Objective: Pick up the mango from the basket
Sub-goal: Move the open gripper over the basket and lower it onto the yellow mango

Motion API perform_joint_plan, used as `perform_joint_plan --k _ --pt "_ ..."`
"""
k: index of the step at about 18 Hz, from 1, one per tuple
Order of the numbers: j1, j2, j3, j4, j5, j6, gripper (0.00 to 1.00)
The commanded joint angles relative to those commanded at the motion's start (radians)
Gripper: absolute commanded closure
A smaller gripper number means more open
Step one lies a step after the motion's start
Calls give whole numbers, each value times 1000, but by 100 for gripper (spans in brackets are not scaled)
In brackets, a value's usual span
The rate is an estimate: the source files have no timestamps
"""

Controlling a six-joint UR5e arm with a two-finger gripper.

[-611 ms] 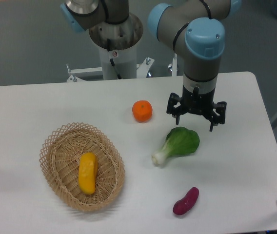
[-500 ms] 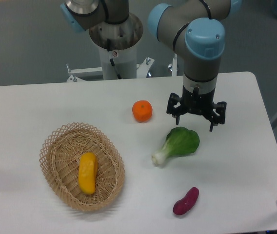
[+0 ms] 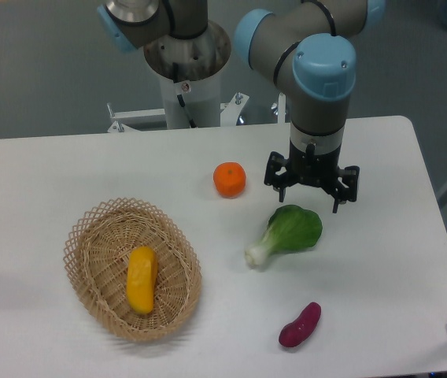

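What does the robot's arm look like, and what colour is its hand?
The arm is made of fat grey tubes joined by round light-blue caps, with a thin black cable running along it. A silver band sits just above the wrist. The hand is black, with thin dark prongs poking downward. The arm stands on a white column behind the table.

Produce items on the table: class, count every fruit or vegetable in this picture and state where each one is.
4. The mango lies in the basket; the orange sits mid-table; the bok choy lies below the gripper; the purple sweet potato lies near the front edge. Nothing appears hidden.
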Motion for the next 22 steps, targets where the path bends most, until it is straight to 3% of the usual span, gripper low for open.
perform_joint_plan --k 7,10,12,15,22 --pt "-136 -32 12 3 0 -215 0" --pt "-216 -75 9 11 -3 -350 0" --pt "-253 -101 3 93 -8 -460 0" --pt "-322 -146 -18 201 0 -504 0" --pt "-420 -186 -28 222 -6 -577 0"
